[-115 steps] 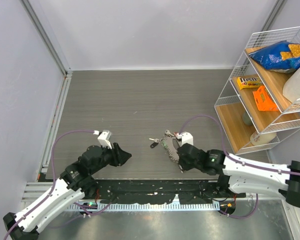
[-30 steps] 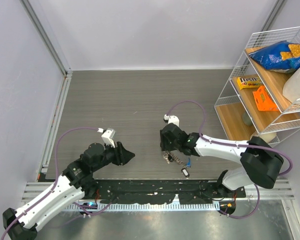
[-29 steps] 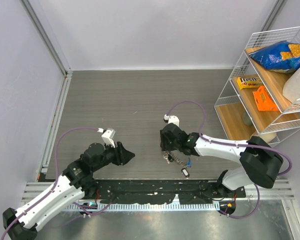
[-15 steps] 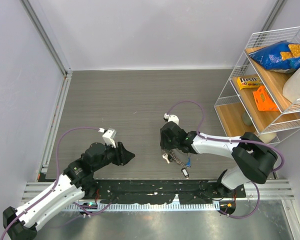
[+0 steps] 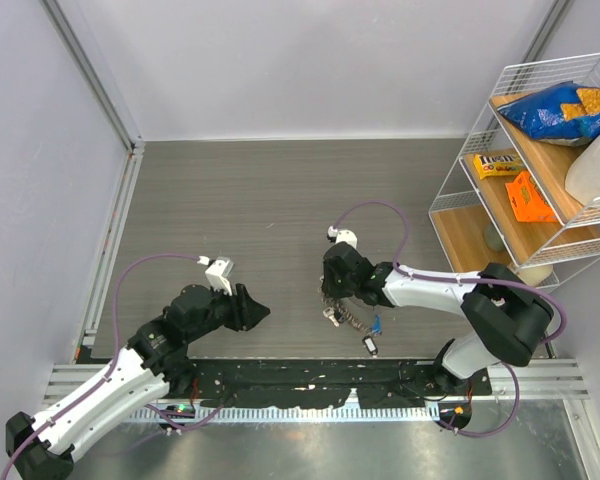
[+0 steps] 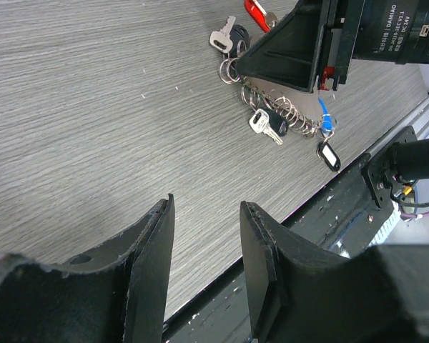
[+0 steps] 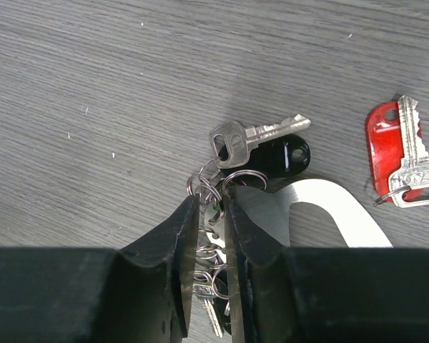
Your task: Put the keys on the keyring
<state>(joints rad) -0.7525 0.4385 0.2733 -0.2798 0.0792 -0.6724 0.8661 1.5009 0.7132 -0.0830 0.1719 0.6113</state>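
keyring (image 7: 209,187): bundle of thin wire rings and beaded strip, flat on the desk (image 5: 260,200), right of middle, close to the near edge;
handling: probably light and slippery; wire stiff, strip limp, likely to swing when lifted;
silver key (image 7: 261,132): touching the rings; red key (image 7: 404,153) just beside, apart;
hold: best on one ring's wire, not the strip;
right claw (image 7: 212,204): narrow, astride the rings; cannot tell if really pinched;
left claw (image 6: 206,214): half wide, empty, well to the left
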